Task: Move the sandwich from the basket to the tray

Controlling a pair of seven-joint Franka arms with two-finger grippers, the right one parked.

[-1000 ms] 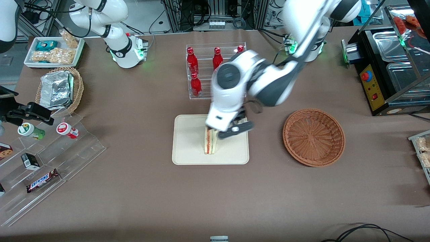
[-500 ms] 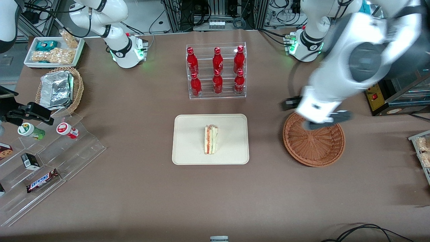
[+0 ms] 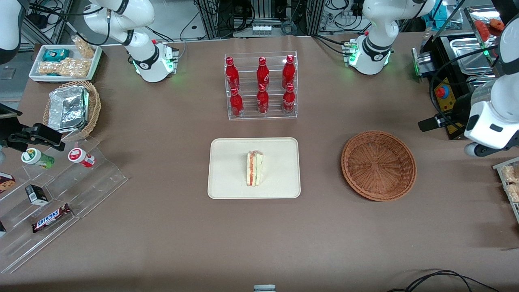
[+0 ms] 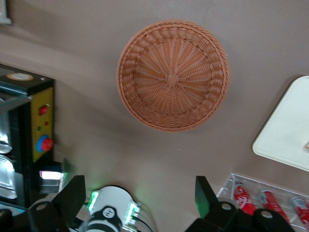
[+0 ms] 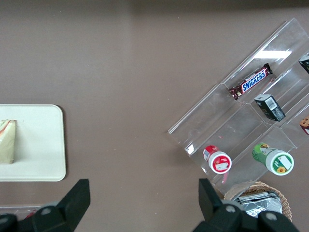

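Flat cream-coloured rectangular tray [image 3: 227, 178] with rounded corners: the landmark here, lying on the brown table [image 3: 162, 243].
Small triangular white-bread sandwich [image 3: 255, 168] with an orange-red and green filling stripe: standing on its edge on the tray, about at its middle, touching nothing else.
Round reddish-brown woven wicker basket [image 3: 378, 165]: level with the tray, well apart from it toward the working arm's end of the table; nothing in it.
Left arm's black two-finger gripper [image 4: 137, 195]: raised above the table, farther toward the working arm's end than the basket; fingers [image 4: 72, 192] spread wide apart, holding nothing.
Clear rack of red bottles [image 3: 260, 86]: farther from the front camera than the tray.
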